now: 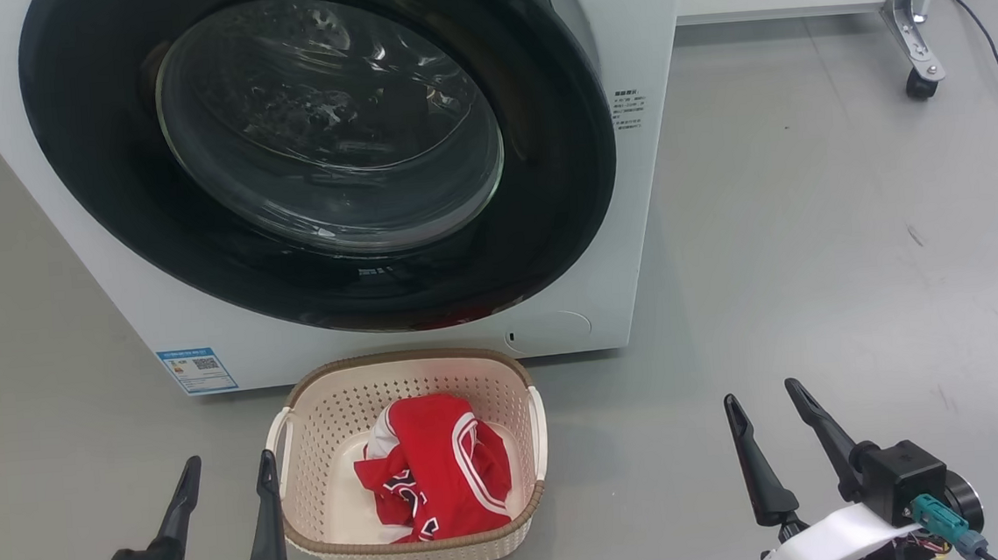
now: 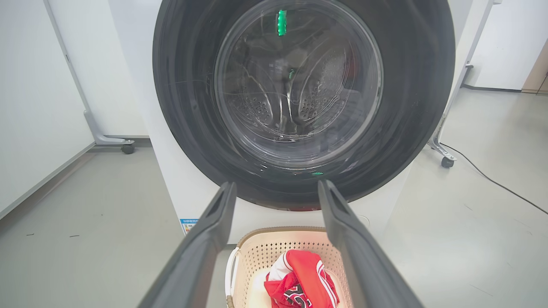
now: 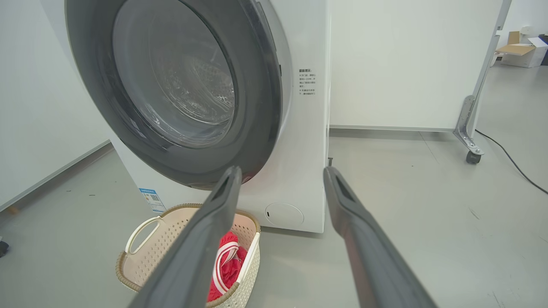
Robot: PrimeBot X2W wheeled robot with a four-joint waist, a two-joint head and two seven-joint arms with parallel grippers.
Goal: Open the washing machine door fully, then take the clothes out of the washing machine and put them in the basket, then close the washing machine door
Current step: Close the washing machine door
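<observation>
The washing machine (image 1: 651, 199) takes up most of your head view: a white box standing on the grey floor (image 1: 813, 249), its front turned toward you. The washing machine door (image 1: 323, 152) lies against that front, its glossy black ring covering the opening and its clear glass bowl bulging out. Through the glass, in your left wrist view, you can make out the perforated steel drum (image 2: 317, 98). A thin grey seam shows along the door's right edge, and you cannot tell from these views whether it is latched.

Right below the door, on the floor and just beside the machine's base, sits the basket (image 1: 399, 362), cream with a brown woven-look rim and a white handle on each side. The clothes (image 1: 438, 469) are inside it, a crumpled red bundle with white stripes and some dark lettering, lying toward the right half of the basket's bottom, below the rim.

Your left gripper (image 1: 229, 464) hangs at the lower left, one finger showing just beside the basket's left handle; its jaws are spread with nothing between them. Your right gripper (image 1: 762, 393) hangs at the lower right, well apart from the basket, its fingers likewise spread wide and empty. Smallest of all, a blue label sticker (image 1: 196, 370) sits on the machine's lower left corner and a round cap (image 1: 551, 331) on its lower right
</observation>
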